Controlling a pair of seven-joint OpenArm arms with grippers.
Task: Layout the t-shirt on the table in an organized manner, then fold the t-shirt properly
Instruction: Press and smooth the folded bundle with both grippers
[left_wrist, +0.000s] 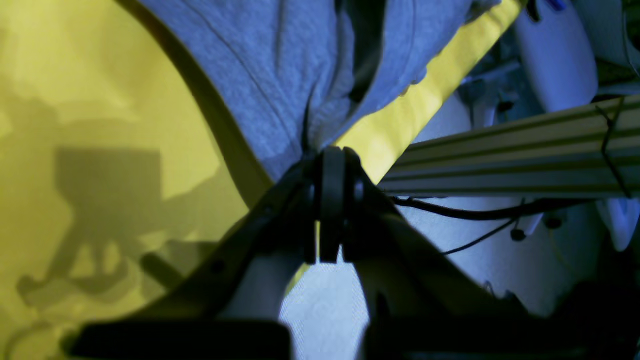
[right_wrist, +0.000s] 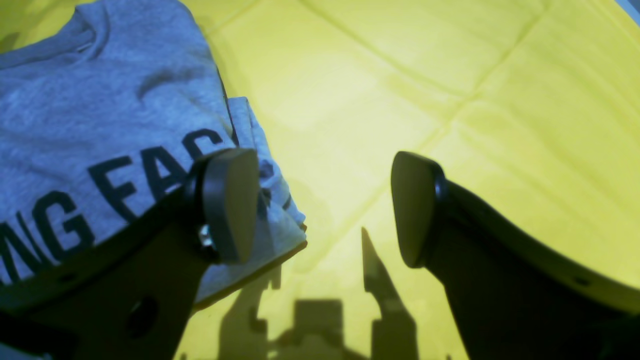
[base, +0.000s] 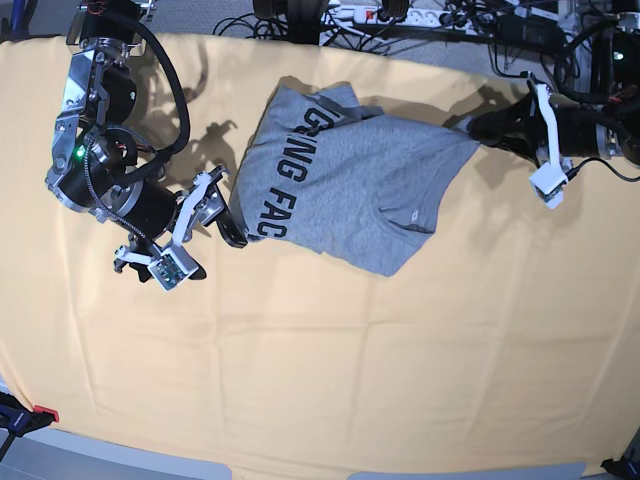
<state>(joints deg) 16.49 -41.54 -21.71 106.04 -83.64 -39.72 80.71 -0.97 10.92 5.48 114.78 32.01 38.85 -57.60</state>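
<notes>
1. The t-shirt (base: 350, 190) lay on the table (base: 320, 350) toward its far side, rumpled, the dark lettering facing up along its edge nearest the right arm.
2. The left gripper (left_wrist: 332, 165) was clamped tight on a bunched corner of the grey cloth near the table's edge — the fabric drawn taut from that pinch.
3. The right gripper (right_wrist: 325, 205) stood wide apart and held nothing — one finger (right_wrist: 230, 205) over the shirt's lettered edge, the other over bare yellow cloth.
</notes>
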